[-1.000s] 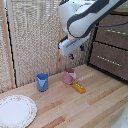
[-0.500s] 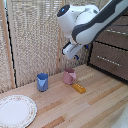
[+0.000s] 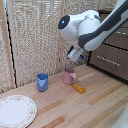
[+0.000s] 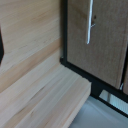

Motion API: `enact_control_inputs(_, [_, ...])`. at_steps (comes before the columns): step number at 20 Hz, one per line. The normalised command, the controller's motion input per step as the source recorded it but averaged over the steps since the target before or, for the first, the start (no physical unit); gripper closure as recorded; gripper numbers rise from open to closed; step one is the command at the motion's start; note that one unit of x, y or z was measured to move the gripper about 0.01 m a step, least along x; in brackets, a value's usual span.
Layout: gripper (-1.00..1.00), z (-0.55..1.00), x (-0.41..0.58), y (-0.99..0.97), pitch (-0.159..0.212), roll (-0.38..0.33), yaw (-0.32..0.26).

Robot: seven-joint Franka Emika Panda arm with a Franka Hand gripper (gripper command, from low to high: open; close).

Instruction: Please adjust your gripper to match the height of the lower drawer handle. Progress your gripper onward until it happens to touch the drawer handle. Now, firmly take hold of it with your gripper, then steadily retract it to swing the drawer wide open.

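Tool (image 3: 76, 54) hangs in the air at the end of the white arm, above a pink cup (image 3: 69, 76) on the table (image 3: 95, 100); its fingers are spread. The lower drawer handle (image 3: 108, 60) lies off toward the exterior view's right of the tool, well apart, at about its height on the dark drawer (image 3: 111, 64). Likely the tool is held clear of the cups for a level approach.

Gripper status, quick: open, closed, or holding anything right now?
Gripper: in the air above the pink cup, nothing visibly held, clear of the lower drawer handle; the fingers are open.
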Motion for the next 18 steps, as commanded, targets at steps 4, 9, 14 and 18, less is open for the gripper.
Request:
enact_control_inputs(4, [-1.00,-0.22,0.006,-0.51,-0.005,-0.276,0.113])
enact_control_inputs(9, [-1.00,-0.23,0.000,-0.56,0.000,-0.276,0.089])
enact_control_inputs(14, [-1.00,-0.19,-0.059,-0.56,0.000,-0.292,0.055])
enact_control_inputs(18, [-1.00,-0.25,-0.114,-0.50,0.000,-0.288,0.044])
